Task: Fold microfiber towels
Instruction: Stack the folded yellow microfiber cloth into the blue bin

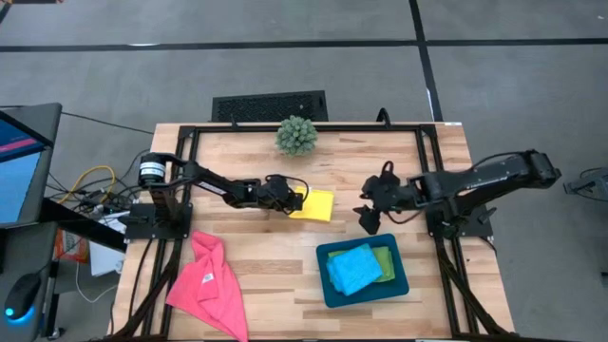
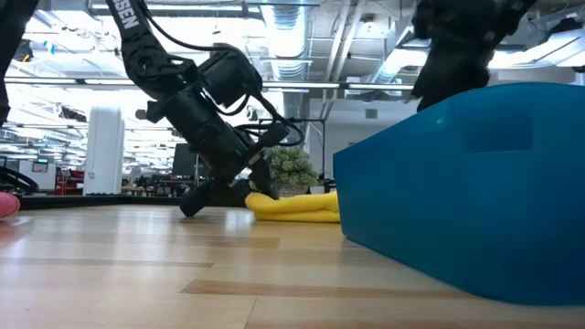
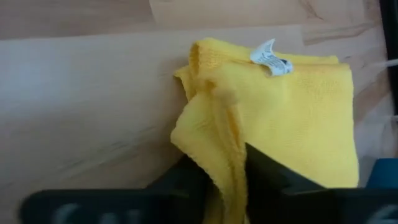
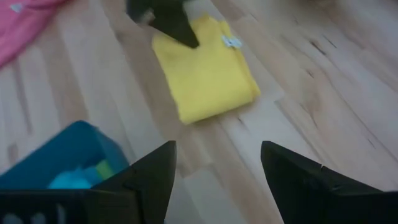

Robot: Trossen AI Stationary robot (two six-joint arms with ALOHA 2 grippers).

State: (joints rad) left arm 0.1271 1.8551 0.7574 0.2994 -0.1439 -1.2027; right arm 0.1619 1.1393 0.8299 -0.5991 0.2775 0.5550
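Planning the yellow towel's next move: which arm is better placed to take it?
Left. The left gripper is pinching the yellow towel at its edge, while the right gripper hangs open above the table beside the tray.

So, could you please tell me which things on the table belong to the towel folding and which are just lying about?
Belong:
yellow towel, pinched by the left gripper
pink towel
blue towel
green towel

Lying about:
teal tray
spiky green plant

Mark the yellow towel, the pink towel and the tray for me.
yellow towel (image 4: 208, 71), right wrist view, middle of the folded cloth
pink towel (image 1: 207, 283), high view, centre of the crumpled cloth
tray (image 1: 323, 275), high view, left rim
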